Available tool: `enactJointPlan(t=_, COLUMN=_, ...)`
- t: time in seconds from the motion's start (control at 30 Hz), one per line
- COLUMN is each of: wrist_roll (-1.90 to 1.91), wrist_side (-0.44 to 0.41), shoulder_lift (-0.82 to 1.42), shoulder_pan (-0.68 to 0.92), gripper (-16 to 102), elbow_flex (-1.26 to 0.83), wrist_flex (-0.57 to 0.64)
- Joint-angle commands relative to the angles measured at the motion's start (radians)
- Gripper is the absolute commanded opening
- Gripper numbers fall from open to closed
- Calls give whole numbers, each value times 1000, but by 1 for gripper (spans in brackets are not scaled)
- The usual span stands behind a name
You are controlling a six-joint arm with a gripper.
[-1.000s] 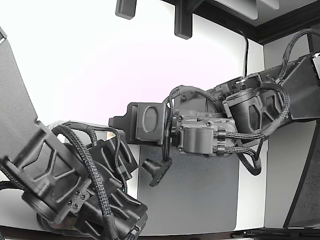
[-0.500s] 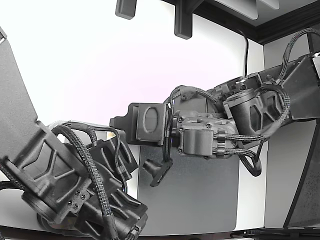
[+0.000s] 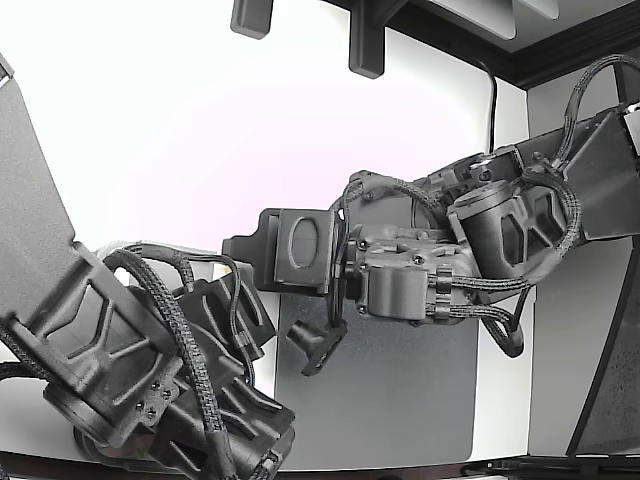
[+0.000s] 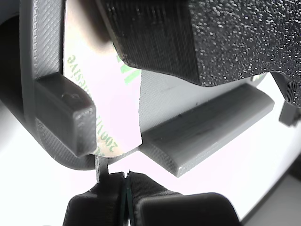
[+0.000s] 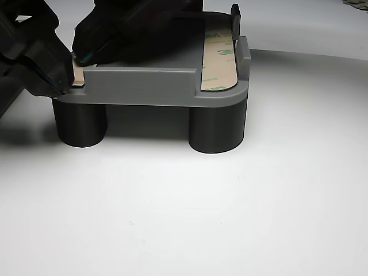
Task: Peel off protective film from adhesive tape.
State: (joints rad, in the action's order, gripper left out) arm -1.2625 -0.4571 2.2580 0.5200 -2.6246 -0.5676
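A grey fixture (image 4: 202, 127) holds a strip of adhesive tape (image 4: 101, 94) whose pale protective film carries green print. A narrow tab of the film (image 4: 100, 167) sticks out past the strip's rounded end. My gripper (image 4: 125, 186) sits right at that tab, its black fingertips pressed together on it. In the other view the fixture (image 5: 144, 86) stands on two round legs, and my gripper (image 5: 72, 66) pinches a pale strip end (image 5: 79, 75) at its left corner. Another printed tape strip (image 5: 218, 54) lies flat along the right side. The exterior view hides the fixture behind the arms.
In the exterior view a dark arm (image 3: 420, 280) reaches in from the right over a grey mat (image 3: 400, 380). A second bulky arm (image 3: 130, 350) fills the lower left. A raised post (image 5: 234, 14) stands at the fixture's far right corner.
In the exterior view the right-hand arm and its wrist plate have shifted slightly to the right and down. The large arm at lower left has not moved.
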Motion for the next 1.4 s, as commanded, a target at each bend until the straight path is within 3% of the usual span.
enactJointPlan(t=0.0, wrist_roll=-2, wrist_side=-2, shoulder_lift=23, shoulder_pan=-6, gripper=-11, elbow_flex=34, wrist_flex=5)
enactJointPlan(t=1.37, wrist_roll=-3, wrist_side=-21, shoulder_lift=-12, shoulder_pan=11, gripper=-10, elbow_flex=67, wrist_flex=-2)
